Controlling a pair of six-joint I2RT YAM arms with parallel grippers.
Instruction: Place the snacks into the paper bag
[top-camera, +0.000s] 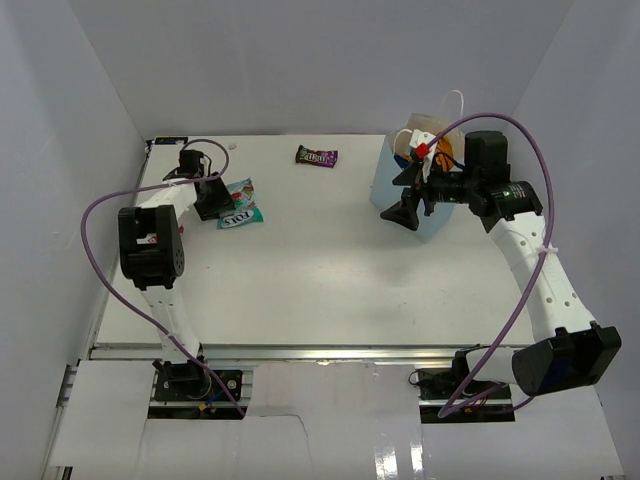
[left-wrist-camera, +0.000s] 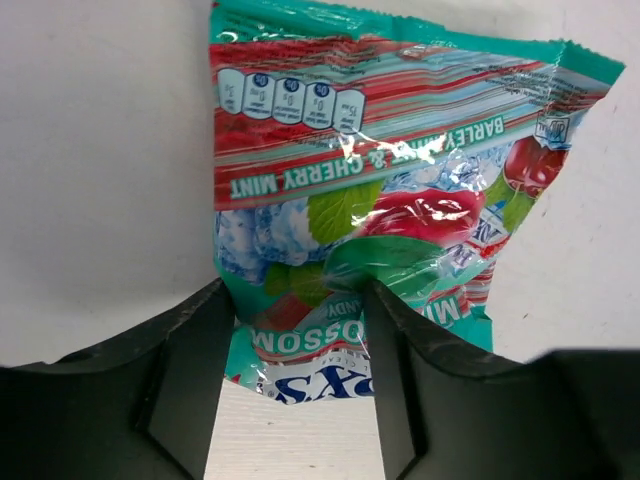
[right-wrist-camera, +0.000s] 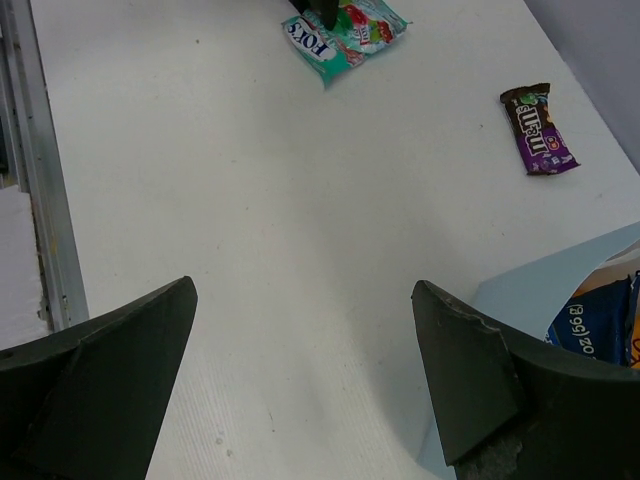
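A teal-white bag (top-camera: 240, 205) (left-wrist-camera: 400, 200) (right-wrist-camera: 345, 35) lies flat at the table's back left. My left gripper (top-camera: 212, 198) (left-wrist-camera: 297, 300) is down over its near end, open. One finger sits at the wrapper's left edge and the other rests on the wrapper, with crinkled foil between them. The small dark purple candy pack (top-camera: 316, 156) (right-wrist-camera: 540, 130) lies at the back centre. The light blue paper bag (top-camera: 388, 178) (right-wrist-camera: 540, 290) stands at the back right, holding an orange and dark blue packet (right-wrist-camera: 600, 320). My right gripper (top-camera: 405, 195) (right-wrist-camera: 305, 300) hovers open and empty beside the bag's left side.
White walls close in the table on the left, back and right. A metal rail (right-wrist-camera: 40, 200) runs along the table's near edge (top-camera: 320, 350). The purple cables (top-camera: 100, 215) loop out from both arms.
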